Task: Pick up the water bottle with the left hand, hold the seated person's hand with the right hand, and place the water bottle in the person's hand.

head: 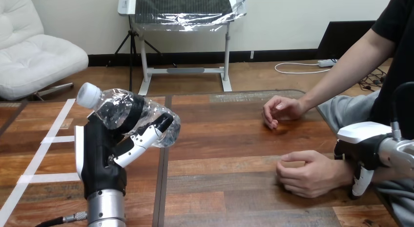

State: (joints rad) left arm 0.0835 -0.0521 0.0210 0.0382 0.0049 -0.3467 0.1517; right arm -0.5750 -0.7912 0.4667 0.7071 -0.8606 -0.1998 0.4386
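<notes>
In the left half of the frame, the left hand [100, 154] stands upright with its fingers and thumb curled round the water bottle [127, 114]. It holds the bottle clear of the counter [219, 139]. The bottle is clear, crinkled plastic and lies tilted in the grasp, with its white cap [89, 95] pointing toward the upper left and its base toward the centre. By this, the pick-up looks done.

Right of centre, the person's farther hand [280, 111] rests on the counter, loosely closed. In the lower right, the person's nearer hand [310, 174] also rests on the wood, curled into a loose fist with the palm down.

At the far right edge, the right hand [363, 151] sits against the wrist of the nearer hand, touching it or just beside it. I cannot tell whether it has closed round the wrist, so the holding step is at best under way.

The hand-over remains to be done. The bottle is well apart from both of the person's hands, across the middle of the counter. Neither of the person's hands is turned up or opened to receive it.
</notes>
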